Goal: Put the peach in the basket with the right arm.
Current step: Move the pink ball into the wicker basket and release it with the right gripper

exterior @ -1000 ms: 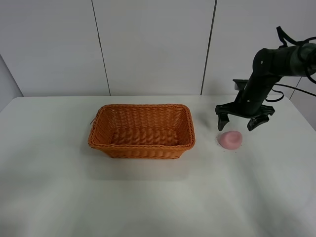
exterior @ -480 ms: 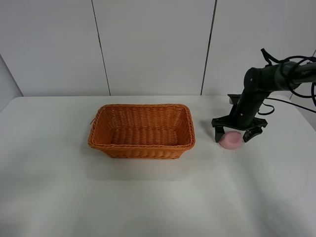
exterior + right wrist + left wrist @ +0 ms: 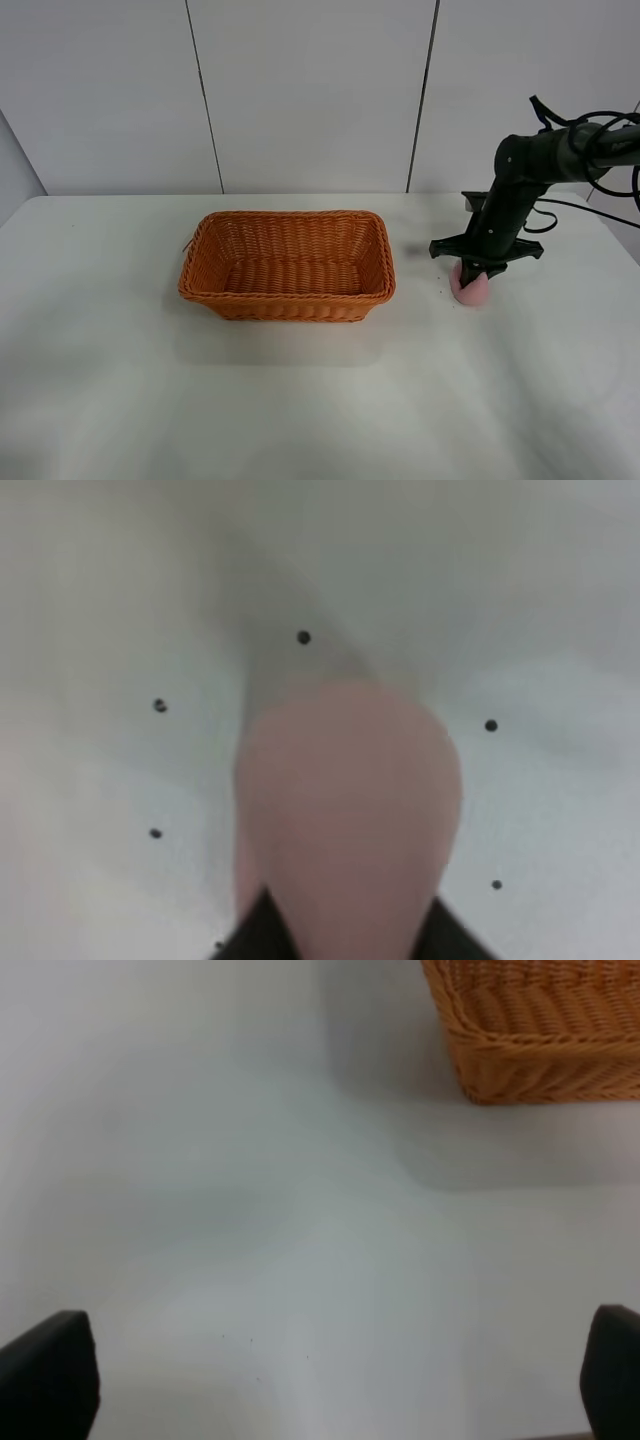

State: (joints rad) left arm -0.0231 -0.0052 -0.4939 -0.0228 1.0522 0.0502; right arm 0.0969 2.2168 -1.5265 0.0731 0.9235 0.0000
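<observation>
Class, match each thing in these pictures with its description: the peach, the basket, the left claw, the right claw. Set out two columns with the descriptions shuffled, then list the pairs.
Column 1
1. peach
2. basket
3. left claw
4. right claw

Column 2
A. open, over bare table
B. pink, to the right of the wicker container
C. closed on the fruit
D. orange-brown, nothing inside

Pairs: 1-B, 2-D, 3-A, 4-C
</observation>
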